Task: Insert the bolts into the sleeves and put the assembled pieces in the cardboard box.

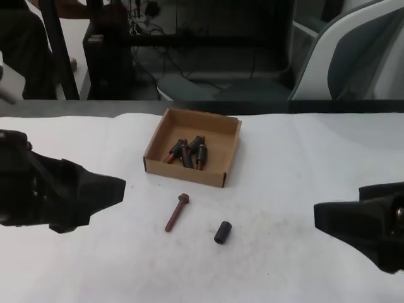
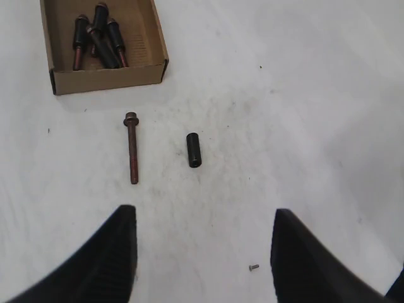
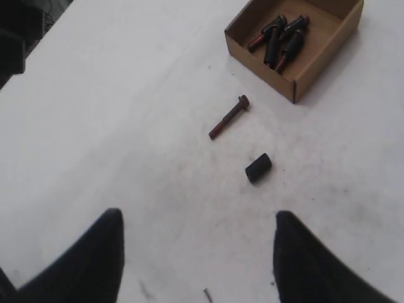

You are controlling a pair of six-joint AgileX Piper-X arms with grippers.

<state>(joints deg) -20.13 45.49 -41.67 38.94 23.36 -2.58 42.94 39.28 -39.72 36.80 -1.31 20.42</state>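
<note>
A copper-coloured bolt (image 1: 177,213) (image 2: 132,148) (image 3: 228,117) lies loose on the white bench cover, just in front of the cardboard box (image 1: 220,177) (image 2: 106,77) (image 3: 262,60). A short black sleeve (image 1: 222,232) (image 2: 194,150) (image 3: 258,168) lies beside the bolt, apart from it. Several assembled pieces (image 1: 187,152) (image 2: 96,36) (image 3: 279,38) rest inside the box. My left gripper (image 2: 205,252) hovers open, short of the bolt and sleeve, holding nothing. My right gripper (image 3: 199,259) is likewise open and empty, back from the sleeve. In the high view the arms sit at the left (image 1: 57,192) and right (image 1: 366,221) edges.
A tiny screw (image 2: 254,267) (image 3: 207,294) lies on the cover near the grippers. The white cover (image 1: 303,158) spreads wide around the box. Dark equipment and a chair stand beyond the bench's far edge.
</note>
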